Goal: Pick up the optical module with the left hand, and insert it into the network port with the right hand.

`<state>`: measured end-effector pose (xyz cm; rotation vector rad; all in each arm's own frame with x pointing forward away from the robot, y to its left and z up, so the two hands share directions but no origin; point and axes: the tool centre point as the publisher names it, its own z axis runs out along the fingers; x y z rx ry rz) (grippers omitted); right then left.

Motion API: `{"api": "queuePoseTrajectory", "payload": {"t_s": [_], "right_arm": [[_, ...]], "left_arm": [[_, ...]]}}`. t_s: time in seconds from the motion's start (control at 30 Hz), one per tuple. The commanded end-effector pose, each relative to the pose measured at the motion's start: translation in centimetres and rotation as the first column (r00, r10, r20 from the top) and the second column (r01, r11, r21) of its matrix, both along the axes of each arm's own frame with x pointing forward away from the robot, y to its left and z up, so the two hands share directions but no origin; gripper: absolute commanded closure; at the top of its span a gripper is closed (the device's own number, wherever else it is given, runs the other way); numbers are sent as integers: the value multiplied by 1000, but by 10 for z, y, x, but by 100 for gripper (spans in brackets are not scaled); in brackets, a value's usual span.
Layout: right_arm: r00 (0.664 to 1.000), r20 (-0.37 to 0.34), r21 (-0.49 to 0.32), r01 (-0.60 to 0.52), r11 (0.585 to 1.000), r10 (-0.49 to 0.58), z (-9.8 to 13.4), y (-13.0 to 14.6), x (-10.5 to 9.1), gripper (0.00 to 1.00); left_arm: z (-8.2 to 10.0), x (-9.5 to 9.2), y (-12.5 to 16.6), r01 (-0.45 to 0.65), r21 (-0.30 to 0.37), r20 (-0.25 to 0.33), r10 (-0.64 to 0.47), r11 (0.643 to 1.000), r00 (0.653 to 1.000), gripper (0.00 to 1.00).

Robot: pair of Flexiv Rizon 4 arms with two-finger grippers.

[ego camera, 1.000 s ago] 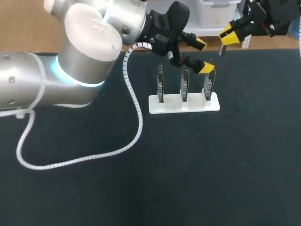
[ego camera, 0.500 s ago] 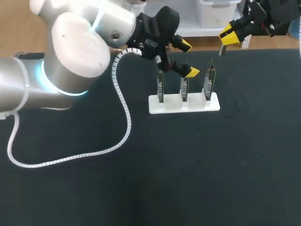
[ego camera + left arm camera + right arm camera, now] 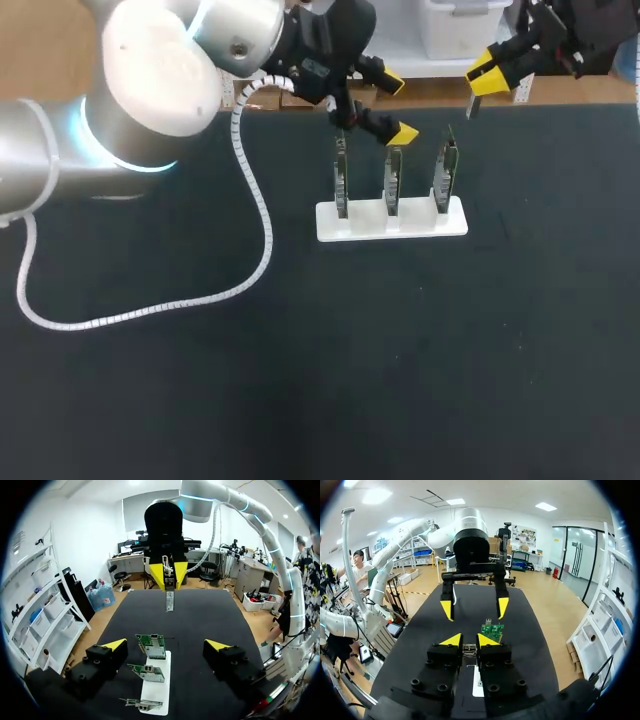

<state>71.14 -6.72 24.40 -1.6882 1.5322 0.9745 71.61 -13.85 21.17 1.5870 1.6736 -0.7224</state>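
The right gripper [image 3: 469, 641] pinches the small optical module [image 3: 469, 650] by the far edge of the table [image 3: 500, 350]. The left gripper [image 3: 166, 644] hangs open over the green cards [image 3: 444, 172]. I think the module is light, hard and slippery: hold its flat sides

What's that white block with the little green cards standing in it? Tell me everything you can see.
The white block is a long, flat, plastic-looking base lying on the black table. Three green circuit cards stand upright on edge in a row in it. The open left gripper hangs just above them.
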Motion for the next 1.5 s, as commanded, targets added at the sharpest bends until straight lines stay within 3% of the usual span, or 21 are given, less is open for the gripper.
{"api": "queuePoseTrajectory", "payload": {"t_s": [0.03,0.2,0.33,0.67,0.8,1.07,1.5], "right_arm": [[1000,-1,1,-1,1000,1,0,0,1,100],[1000,-1,1,-1,1000,1,0,0,1,100],[1000,-1,1,-1,1000,1,0,0,1,100],[1000,0,1,-2,1000,2,1,0,2,100],[999,3,-1,-35,999,35,1,14,1,100],[997,-10,-52,-79,996,79,-12,34,6,100],[998,-54,-68,-25,997,21,-45,8,25,100]], "left_arm": [[6,14,-3,6,25,-5,-6,1000,1000,0],[6,16,-3,-5,17,8,5,1000,1000,0],[1,15,-4,2,-27,-7,-2,1000,1000,0],[1,15,-4,2,-27,-7,-2,1000,1000,0],[1,15,-4,2,-27,-7,-2,1000,1000,0],[1,15,-4,2,-27,-7,-2,1000,1000,0],[1,15,-4,2,-27,-7,-2,1000,1000,0]]}}
